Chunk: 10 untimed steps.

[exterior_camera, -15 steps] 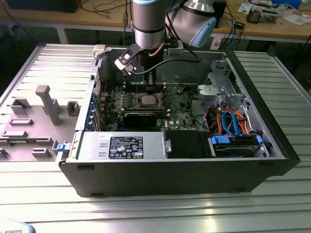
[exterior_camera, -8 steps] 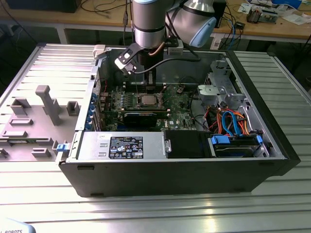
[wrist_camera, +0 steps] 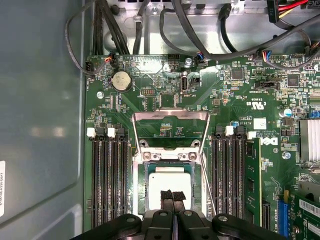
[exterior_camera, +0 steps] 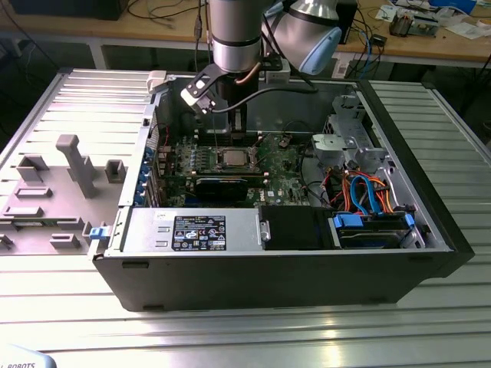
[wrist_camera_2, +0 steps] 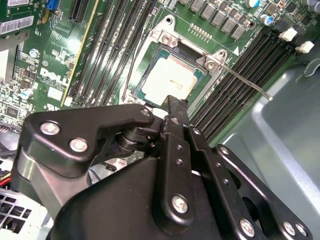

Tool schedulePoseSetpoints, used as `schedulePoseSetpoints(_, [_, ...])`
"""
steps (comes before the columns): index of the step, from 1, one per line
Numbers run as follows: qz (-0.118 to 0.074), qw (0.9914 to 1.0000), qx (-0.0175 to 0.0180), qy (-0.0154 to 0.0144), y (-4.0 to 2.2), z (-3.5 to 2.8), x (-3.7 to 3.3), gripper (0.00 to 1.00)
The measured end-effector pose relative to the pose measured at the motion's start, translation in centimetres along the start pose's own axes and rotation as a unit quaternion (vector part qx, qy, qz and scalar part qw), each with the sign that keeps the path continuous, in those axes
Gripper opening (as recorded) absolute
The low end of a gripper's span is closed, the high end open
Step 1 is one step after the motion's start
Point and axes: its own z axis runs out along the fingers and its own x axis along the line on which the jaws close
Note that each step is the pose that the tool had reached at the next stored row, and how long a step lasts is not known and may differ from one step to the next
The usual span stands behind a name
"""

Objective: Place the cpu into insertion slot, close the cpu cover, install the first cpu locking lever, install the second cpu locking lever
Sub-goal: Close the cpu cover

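Observation:
The cpu (wrist_camera: 165, 179) (wrist_camera_2: 170, 79) lies flat in the insertion slot (wrist_camera: 146, 190) on the green motherboard; in the exterior view the cpu (exterior_camera: 234, 159) sits mid-board. The cpu cover (wrist_camera: 170, 116) is swung open and stands back from the socket. Thin metal locking levers (wrist_camera: 209, 180) (wrist_camera_2: 247, 84) stick out unlatched beside the socket. My gripper (wrist_camera: 173, 196) (wrist_camera_2: 172, 105) (exterior_camera: 238, 132) hovers just over the chip. Its black fingertips (wrist_camera: 167, 196) are pressed together with nothing between them.
Rows of black memory slots (wrist_camera: 106, 180) (wrist_camera: 231, 175) flank the socket. Black cable bundles (wrist_camera: 200, 40) run along the case wall beyond the board. A black card (exterior_camera: 222, 188), the power supply (exterior_camera: 199, 230) and a drive cage with blue and orange cables (exterior_camera: 368, 199) fill the case. Grey fixtures (exterior_camera: 73, 165) stand on the table at the exterior view's left.

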Motion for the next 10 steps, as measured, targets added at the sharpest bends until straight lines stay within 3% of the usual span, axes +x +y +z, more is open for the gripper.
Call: schedulePoseSetpoints(10, [0.0, 1.0, 0.0, -0.0002, 0.02, -0.31, 0.01, 0.11])
